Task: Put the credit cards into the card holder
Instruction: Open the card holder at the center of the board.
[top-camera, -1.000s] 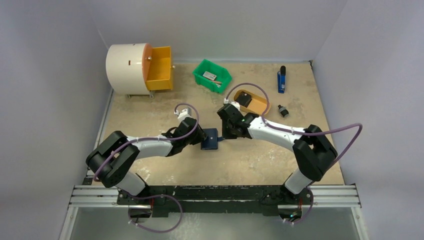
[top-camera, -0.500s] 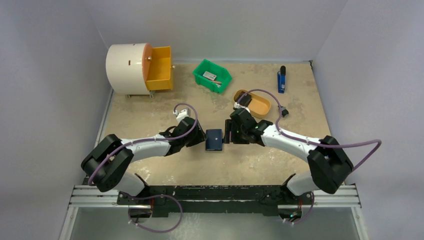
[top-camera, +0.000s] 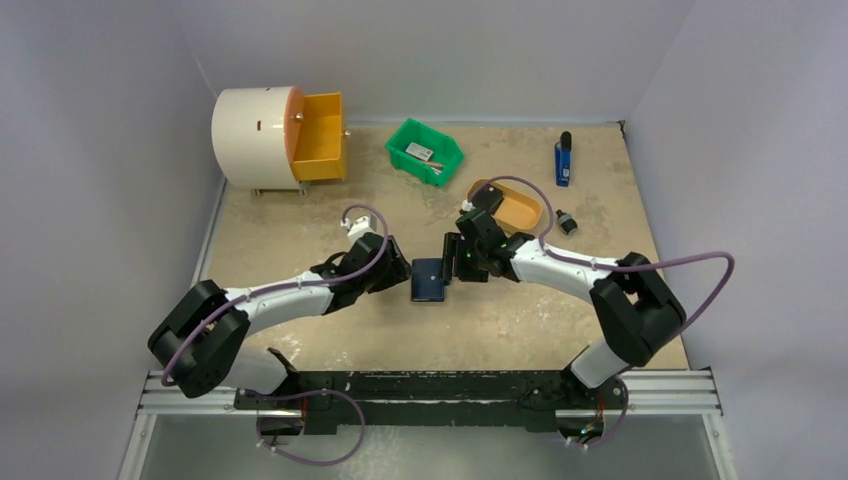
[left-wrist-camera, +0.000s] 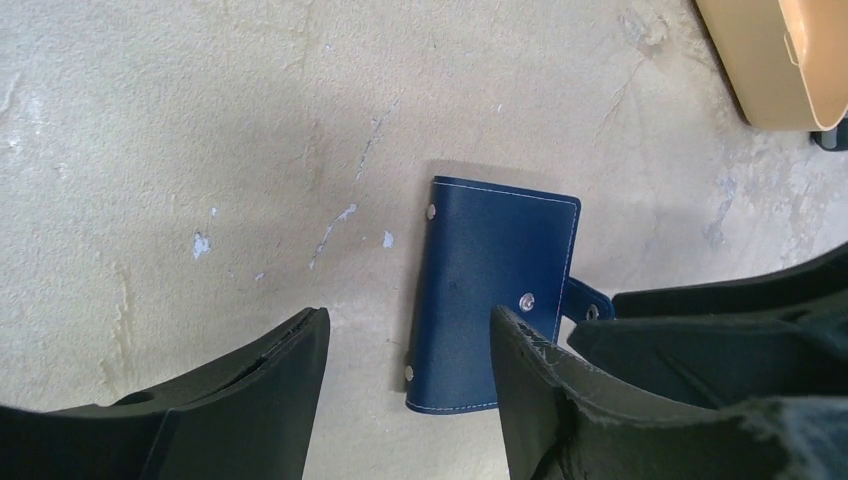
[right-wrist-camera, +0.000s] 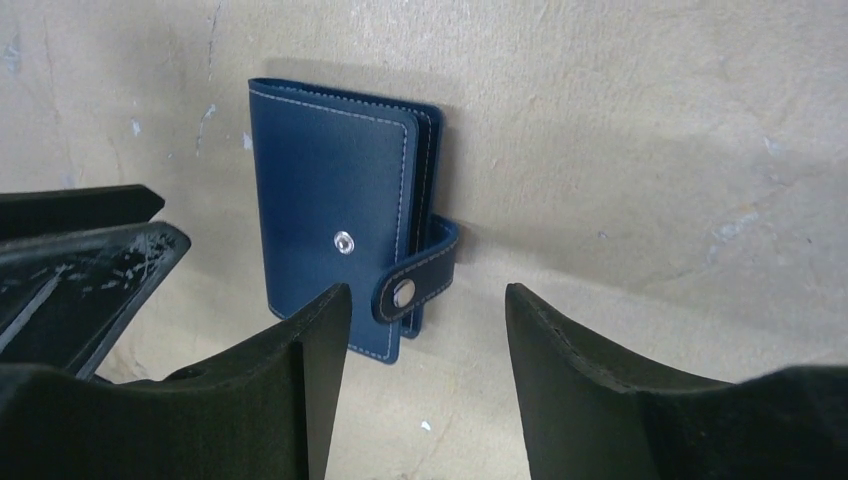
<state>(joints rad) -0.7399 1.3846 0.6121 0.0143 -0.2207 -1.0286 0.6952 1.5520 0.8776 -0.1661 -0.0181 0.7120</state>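
Note:
The navy-blue card holder (top-camera: 429, 280) lies flat and folded shut on the table between the two arms. Its snap tab (right-wrist-camera: 415, 280) curls over the edge and is not pressed onto the light stud (right-wrist-camera: 343, 240). My left gripper (top-camera: 398, 272) stands open just left of the holder; in the left wrist view this gripper (left-wrist-camera: 408, 320) has its right finger over the holder (left-wrist-camera: 495, 270). My right gripper (top-camera: 455, 262) stands open just right of it. In its own view the right gripper (right-wrist-camera: 428, 295) holds nothing and the holder (right-wrist-camera: 335, 200) lies ahead. No credit cards show loose.
A white drum with an open orange drawer (top-camera: 320, 135) stands at the back left. A green bin (top-camera: 425, 150) holds a flat light piece. An orange oval tray (top-camera: 515, 208) sits behind the right wrist. A blue-and-black stick tool (top-camera: 563, 160) and a small black object (top-camera: 566, 222) lie back right.
A second ago both grippers were shut or nearly shut, with the holder flat between them. Both have since opened and drawn slightly apart, and the holder still rests flat on the table.

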